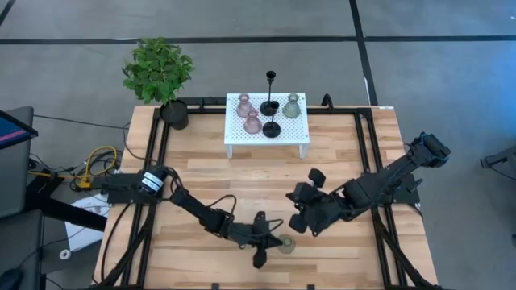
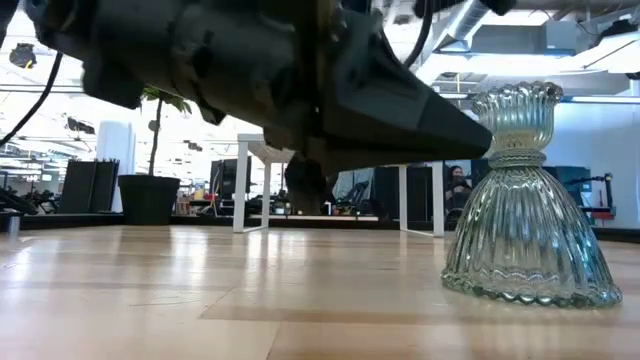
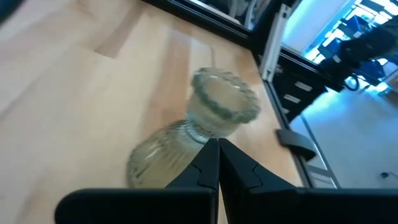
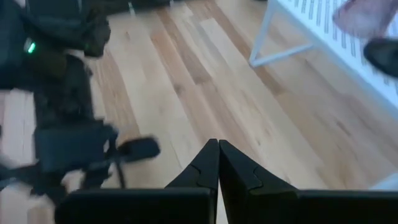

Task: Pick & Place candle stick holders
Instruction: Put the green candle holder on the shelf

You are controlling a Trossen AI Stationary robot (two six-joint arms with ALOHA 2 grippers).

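An olive-green ribbed glass candle stick holder [image 1: 287,245] [image 2: 520,220] stands upright on its wide base near the table's front edge. My left gripper [image 1: 272,241] [image 3: 217,144] is shut and lies nearly level, its tips at the holder's neck. My right gripper [image 1: 294,211] [image 4: 217,144] is shut and hangs above the table's middle, holding nothing. On the white stand [image 1: 242,135] at the back stand two pink holders [image 1: 243,105], one olive-green holder [image 1: 291,105] and two black ones [image 1: 272,127]. My left gripper comes at the holder's narrow neck [image 2: 512,152] level, from the table's left, with its shut fingertips [image 2: 478,128] right beside it. I cannot tell whether the tips touch the glass. The holder stands upright with its base on the table.
A black plant pot [image 1: 174,113] with a green plant stands at the table's back left corner. Bare wooden table top [image 1: 201,161] lies between the stand and the two arms. The white stand's legs [image 4: 264,43] rise well clear of my right gripper, toward the table's back.
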